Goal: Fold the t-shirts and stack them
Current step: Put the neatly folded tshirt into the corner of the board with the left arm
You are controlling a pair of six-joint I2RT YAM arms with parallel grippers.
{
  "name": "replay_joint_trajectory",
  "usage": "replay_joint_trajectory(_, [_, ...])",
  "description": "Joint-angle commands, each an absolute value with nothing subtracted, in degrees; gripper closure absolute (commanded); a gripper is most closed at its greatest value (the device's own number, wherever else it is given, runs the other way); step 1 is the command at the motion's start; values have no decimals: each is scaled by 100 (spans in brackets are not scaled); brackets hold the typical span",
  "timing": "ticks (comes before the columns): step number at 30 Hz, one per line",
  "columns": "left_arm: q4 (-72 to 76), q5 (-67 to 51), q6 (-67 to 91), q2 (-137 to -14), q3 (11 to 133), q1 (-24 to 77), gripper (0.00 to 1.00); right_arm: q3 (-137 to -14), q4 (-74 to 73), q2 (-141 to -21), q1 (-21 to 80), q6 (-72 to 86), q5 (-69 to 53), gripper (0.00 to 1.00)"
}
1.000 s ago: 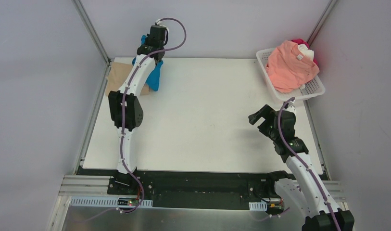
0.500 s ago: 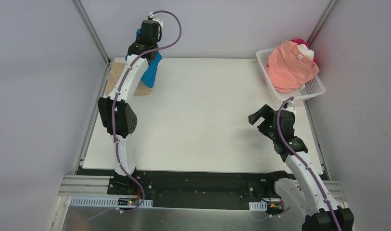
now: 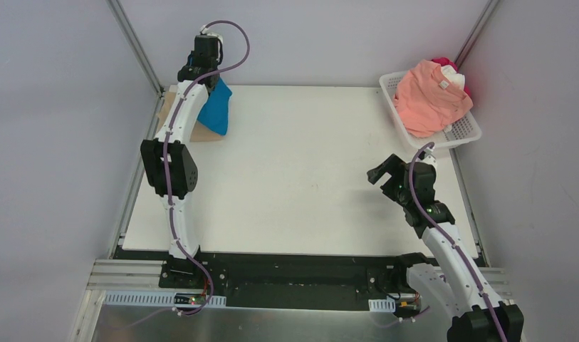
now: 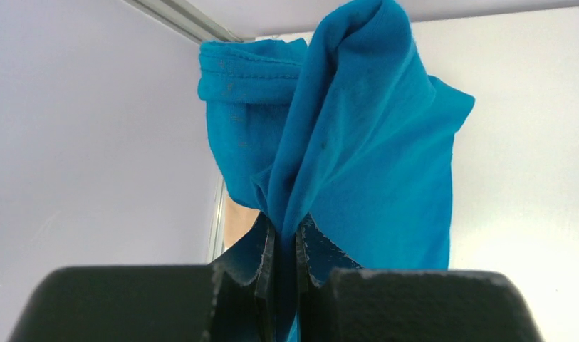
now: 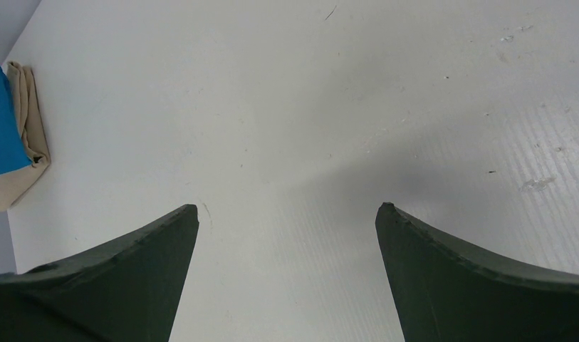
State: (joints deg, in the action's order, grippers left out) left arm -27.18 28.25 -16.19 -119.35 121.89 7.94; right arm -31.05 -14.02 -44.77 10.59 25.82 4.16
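My left gripper (image 3: pixel 205 70) is shut on a bright blue t-shirt (image 3: pixel 217 108), raised at the far left corner of the table. In the left wrist view the blue t-shirt (image 4: pixel 357 142) hangs bunched from my left gripper (image 4: pixel 284 229), its fingertips pinching a fold. A tan t-shirt (image 3: pixel 174 108) lies folded under it at the far left edge; the right wrist view shows the tan t-shirt (image 5: pixel 19 160) beside the blue t-shirt (image 5: pixel 1 128). My right gripper (image 3: pixel 380 171) is open over bare table; the right gripper (image 5: pixel 286 210) holds nothing. A salmon-pink t-shirt (image 3: pixel 427 96) tops white and red ones in the basket.
A white lattice basket (image 3: pixel 466 132) sits at the far right corner of the white table (image 3: pixel 308 157). Grey walls and metal corner posts (image 3: pixel 133 46) enclose the table on three sides.
My left arm has moved slightly left, carrying the blue t-shirt over the tan one. The right arm has barely moved.
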Motion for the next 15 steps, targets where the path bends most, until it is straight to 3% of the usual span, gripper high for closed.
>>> replay_joint_trajectory(1, [-2552,2512,-1387,-12271,12353,476,100,-3128,-1222,-4508,1035,2479,586,1])
replay_joint_trajectory(15, [-2549,2884,-1226,-13575,13078,-62,100,-3198,-1257,-4715,1034,2435,703,1])
